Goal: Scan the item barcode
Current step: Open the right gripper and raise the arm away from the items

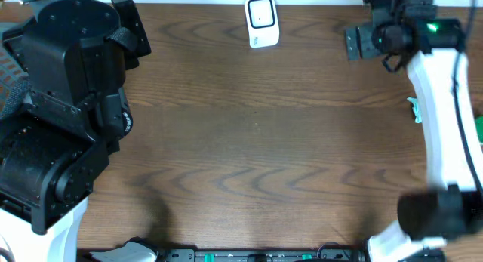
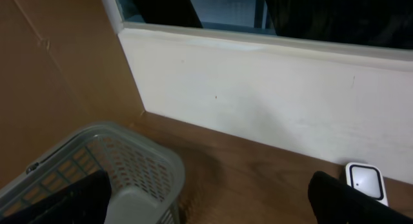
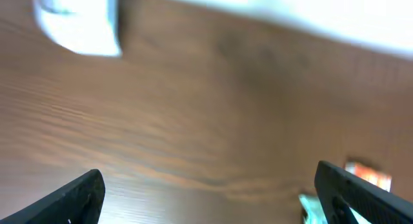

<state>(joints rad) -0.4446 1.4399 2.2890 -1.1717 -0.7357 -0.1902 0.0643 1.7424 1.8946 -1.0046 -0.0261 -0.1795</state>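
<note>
The white barcode scanner [image 1: 262, 22] stands at the table's far edge, near the middle. It also shows at the lower right of the left wrist view, as the scanner [image 2: 366, 182], and blurred at the top left of the right wrist view, as the scanner [image 3: 77, 20]. A small teal item [image 1: 415, 109] lies at the table's right side, partly hidden by the white right arm. The same teal item [image 3: 310, 210] peeks in beside my right finger. My right gripper [image 3: 210, 198] is open over bare wood and holds nothing. My left gripper [image 2: 206, 208] is open and empty, beside a basket.
A grey plastic basket [image 2: 139, 169] sits at the table's left end, against a brown cardboard wall [image 2: 51, 69]. A white ledge [image 2: 271, 95] runs behind the table. A small orange-and-white thing [image 3: 369, 173] lies at the right, blurred.
</note>
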